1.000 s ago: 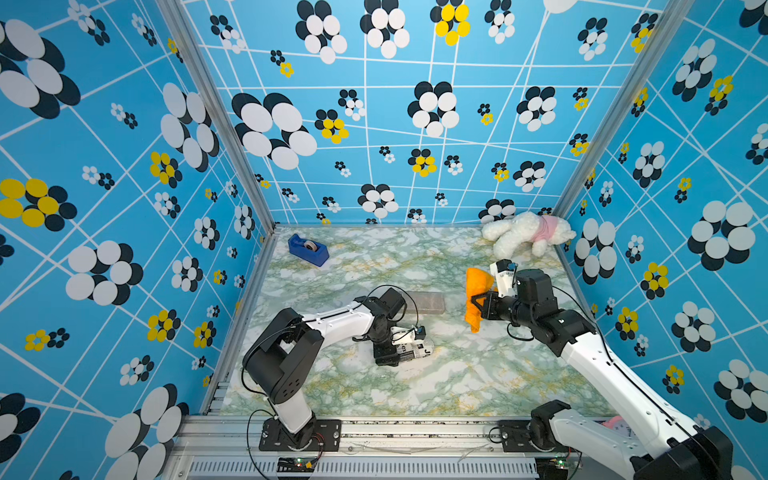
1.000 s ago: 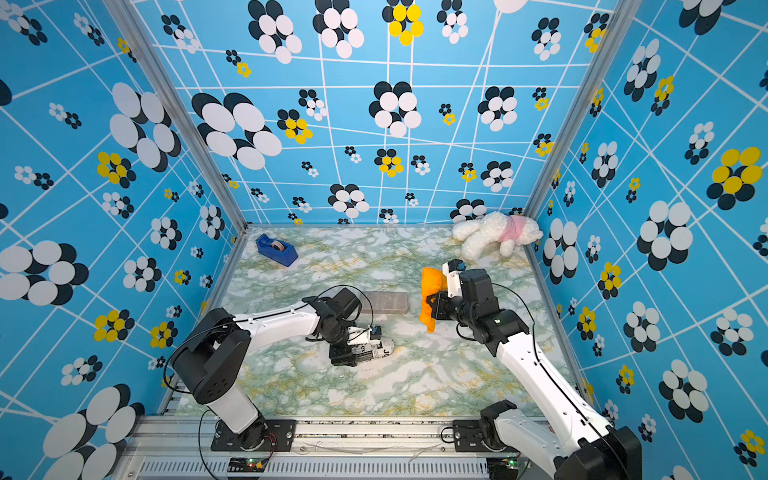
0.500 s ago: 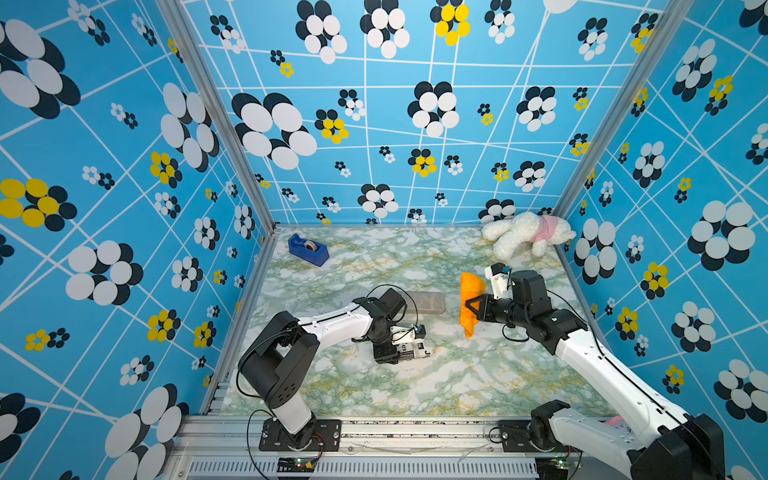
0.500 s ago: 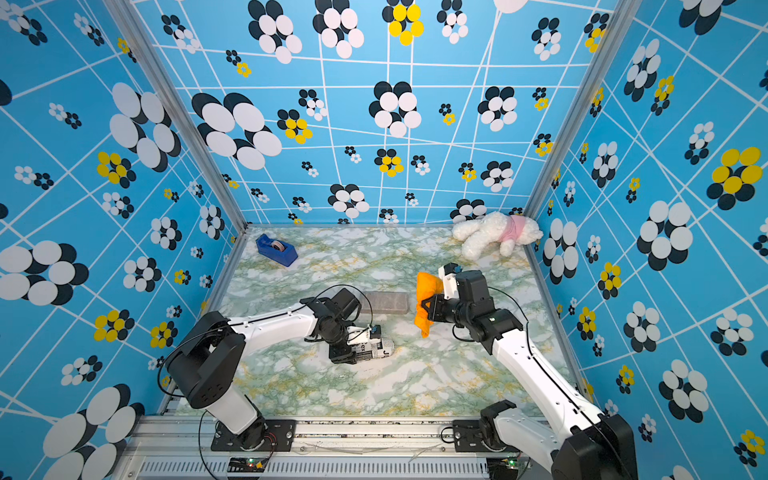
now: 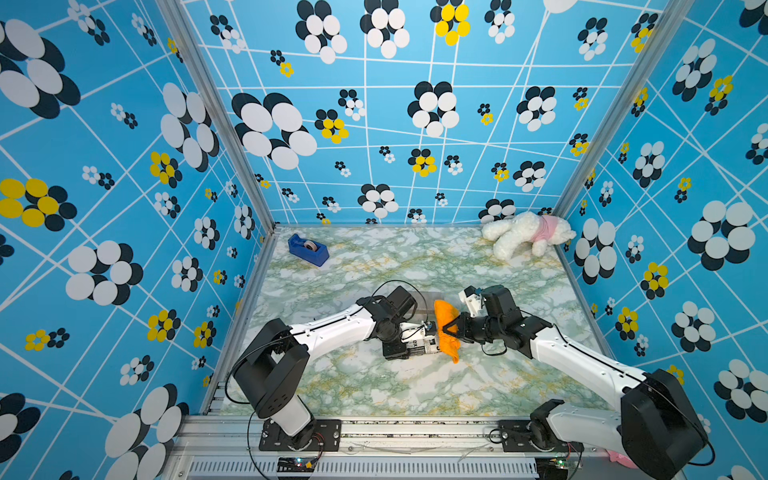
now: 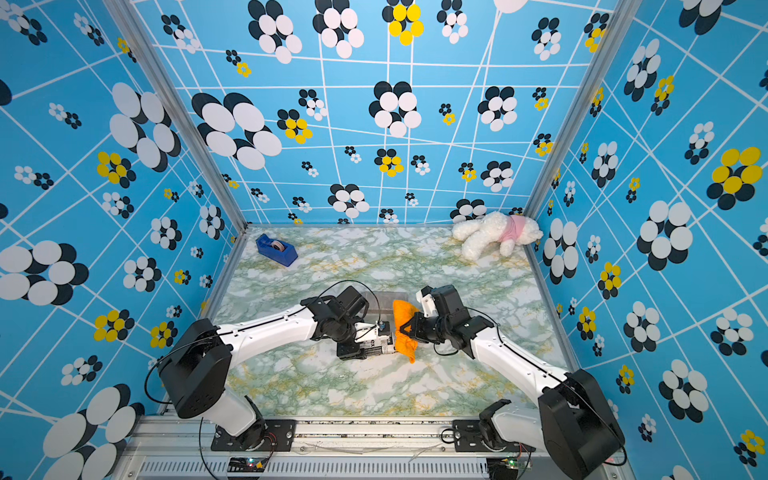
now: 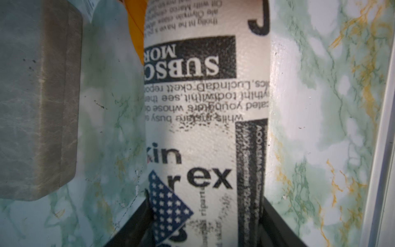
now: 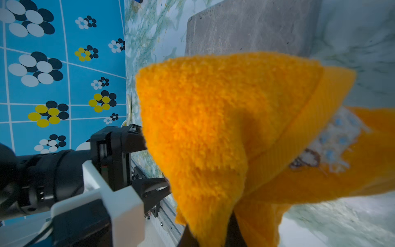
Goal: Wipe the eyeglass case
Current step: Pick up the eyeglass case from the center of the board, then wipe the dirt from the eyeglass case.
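So the left gripper [image 5: 406,350] is clamped on the newspaper-print eyeglass case [image 5: 423,345], which is held just above the marble table [image 5: 395,386], about mid-table and a bit toward the near edge. The right gripper [image 5: 452,329] is pinched on an orange cloth [image 5: 444,313] that touches the case's right end. A grey block [image 8: 252,27] sits just behind. The blue tape dispenser [image 5: 308,249] is far left and the plush dog [image 5: 525,235] far right.
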Controlling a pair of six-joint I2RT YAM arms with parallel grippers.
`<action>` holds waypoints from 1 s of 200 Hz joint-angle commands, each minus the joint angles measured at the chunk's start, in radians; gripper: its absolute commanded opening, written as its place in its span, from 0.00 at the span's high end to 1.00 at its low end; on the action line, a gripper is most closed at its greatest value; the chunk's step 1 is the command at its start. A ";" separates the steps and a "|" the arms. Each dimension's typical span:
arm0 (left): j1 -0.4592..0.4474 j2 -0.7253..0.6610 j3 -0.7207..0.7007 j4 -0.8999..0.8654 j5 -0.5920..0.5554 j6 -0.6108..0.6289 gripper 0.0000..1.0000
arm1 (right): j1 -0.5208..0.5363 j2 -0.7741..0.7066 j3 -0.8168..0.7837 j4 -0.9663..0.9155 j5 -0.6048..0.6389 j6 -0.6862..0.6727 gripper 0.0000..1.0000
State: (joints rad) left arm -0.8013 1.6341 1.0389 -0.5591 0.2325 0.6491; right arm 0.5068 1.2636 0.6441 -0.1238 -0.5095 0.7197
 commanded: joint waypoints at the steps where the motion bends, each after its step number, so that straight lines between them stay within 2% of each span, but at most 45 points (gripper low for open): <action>1: -0.029 0.054 0.056 0.065 0.011 -0.039 0.69 | 0.016 0.046 -0.037 0.099 -0.073 0.075 1.00; 35: -0.063 0.147 0.138 0.068 0.007 -0.061 0.73 | 0.016 0.082 -0.038 0.011 -0.037 0.013 1.00; 64: -0.065 0.187 0.170 0.096 0.008 -0.096 0.76 | 0.018 0.118 -0.066 0.003 -0.088 0.014 1.00; 84: -0.065 0.199 0.186 0.116 0.009 -0.109 0.75 | 0.025 0.143 -0.099 0.057 -0.150 0.050 1.00; 109: -0.067 0.208 0.206 0.130 0.004 -0.123 0.76 | 0.033 0.147 -0.113 0.112 -0.159 0.080 1.00; 149: -0.070 0.183 0.153 0.225 -0.001 -0.171 0.78 | 0.031 0.181 -0.157 0.316 -0.178 0.160 1.00; 170: -0.072 0.158 0.107 0.268 0.002 -0.182 0.78 | -0.003 0.158 -0.188 0.291 -0.169 0.120 0.99; 200: -0.069 0.150 0.060 0.328 0.017 -0.198 0.76 | -0.038 0.123 -0.207 0.144 -0.147 0.003 1.00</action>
State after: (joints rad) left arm -0.8650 1.8194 1.1172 -0.4740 0.2100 0.5152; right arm 0.4667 1.3857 0.4835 0.2096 -0.6197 0.8040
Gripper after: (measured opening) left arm 0.623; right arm 0.096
